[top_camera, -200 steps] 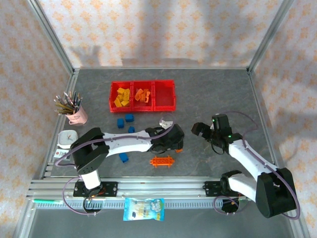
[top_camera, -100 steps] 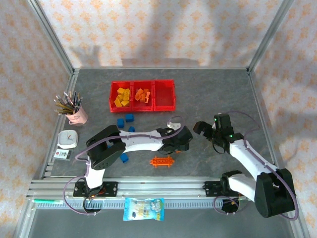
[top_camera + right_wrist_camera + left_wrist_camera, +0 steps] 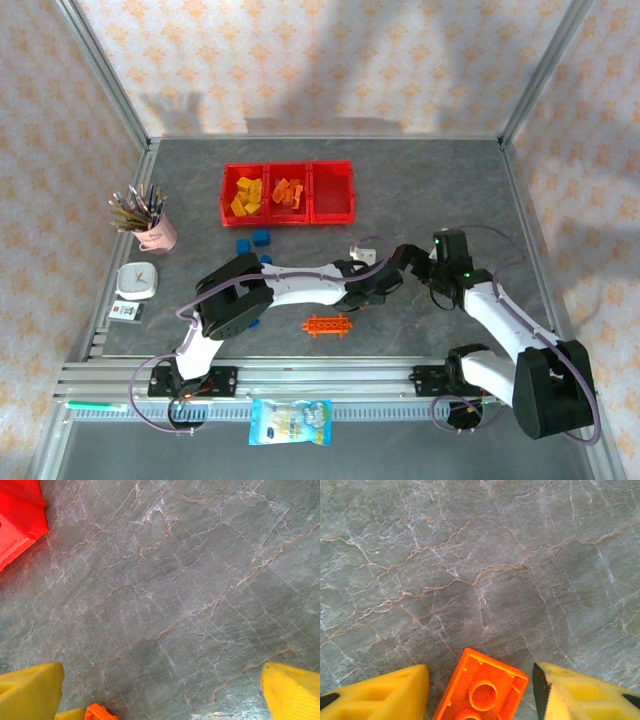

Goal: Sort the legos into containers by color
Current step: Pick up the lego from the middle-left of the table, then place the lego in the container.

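Right now the left gripper [image 3: 480, 674] is closing on an orange brick [image 3: 482, 692], which sits between the two yellow fingers [image 3: 385, 692] at the bottom centre of the left wrist view, hollow underside toward the camera, over the grey marbled table [image 3: 480, 555]. From above, the left gripper [image 3: 385, 283] lies right of centre, its arm stretched across from the lower left. The right gripper [image 3: 406, 258] is just beside it, up and to the right. In the right wrist view the right gripper [image 3: 162, 677] is released, fingers spread to the bottom corners, with the orange brick [image 3: 98, 712] at the bottom edge by its left finger.

The containers [image 3: 288, 222] stand at upper centre of the top view; yellow-orange blocks [image 3: 245, 193] fill the left bin and darker orange pieces [image 3: 288, 191] the middle one. Blue blocks [image 3: 262, 238] lie on the table just below the containers. An orange ladder-like plate [image 3: 327, 324] lies below the left arm. A pink pencil cup [image 3: 157, 235] stands at far left.
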You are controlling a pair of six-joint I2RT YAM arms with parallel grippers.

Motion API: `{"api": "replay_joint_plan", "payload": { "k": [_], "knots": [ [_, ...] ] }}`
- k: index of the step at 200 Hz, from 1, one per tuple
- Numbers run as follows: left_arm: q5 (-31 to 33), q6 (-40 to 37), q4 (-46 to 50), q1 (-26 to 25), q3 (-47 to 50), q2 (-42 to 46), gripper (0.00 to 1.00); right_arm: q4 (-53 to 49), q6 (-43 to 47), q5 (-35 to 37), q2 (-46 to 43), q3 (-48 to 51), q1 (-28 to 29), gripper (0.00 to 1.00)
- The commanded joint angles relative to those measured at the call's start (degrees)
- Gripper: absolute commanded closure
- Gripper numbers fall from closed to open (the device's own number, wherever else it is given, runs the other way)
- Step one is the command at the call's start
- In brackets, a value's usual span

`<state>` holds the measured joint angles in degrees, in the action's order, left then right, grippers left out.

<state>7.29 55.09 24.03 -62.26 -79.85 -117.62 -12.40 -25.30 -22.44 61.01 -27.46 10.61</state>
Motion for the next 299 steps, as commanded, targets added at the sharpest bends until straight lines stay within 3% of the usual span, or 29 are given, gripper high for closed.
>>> {"api": "replay_joint_plan", "payload": {
  "k": [1,83,154,186,237,264,299],
  "knots": [
    [4.1,-0.1,4.1,-0.3,-0.5,-1.6,0.48,1.2,0.7,-0.3,0.0,0.5,-0.6,0.00],
    [6.5,-1.7,3.3,-0.5,0.9,1.8,0.65,0.0,1.1,-0.2,-0.6,-0.6,-0.7,0.00],
    [12.4,-4.2,3.5,1.6,4.9,12.5,0.64,-0.4,4.2,-5.9,-1.1,-4.1,-0.6,0.00],
    [15.5,-8.3,3.5,8.3,7.2,18.2,0.63,-0.2,4.6,-6.7,-0.6,-7.0,1.0,0.00],
    [16.8,-20.8,-4.0,24.3,6.6,21.8,0.63,2.7,2.9,-4.3,2.8,-11.1,8.1,0.00],
    [14.1,-26.0,-9.7,31.9,3.1,17.1,0.63,4.9,1.7,-3.5,5.2,-12.7,10.3,0.00],
    [11.2,-28.8,-11.3,38.1,-7.7,5.8,0.63,5.7,1.6,-2.6,7.9,-14.6,10.9,0.00]
  ]
}}
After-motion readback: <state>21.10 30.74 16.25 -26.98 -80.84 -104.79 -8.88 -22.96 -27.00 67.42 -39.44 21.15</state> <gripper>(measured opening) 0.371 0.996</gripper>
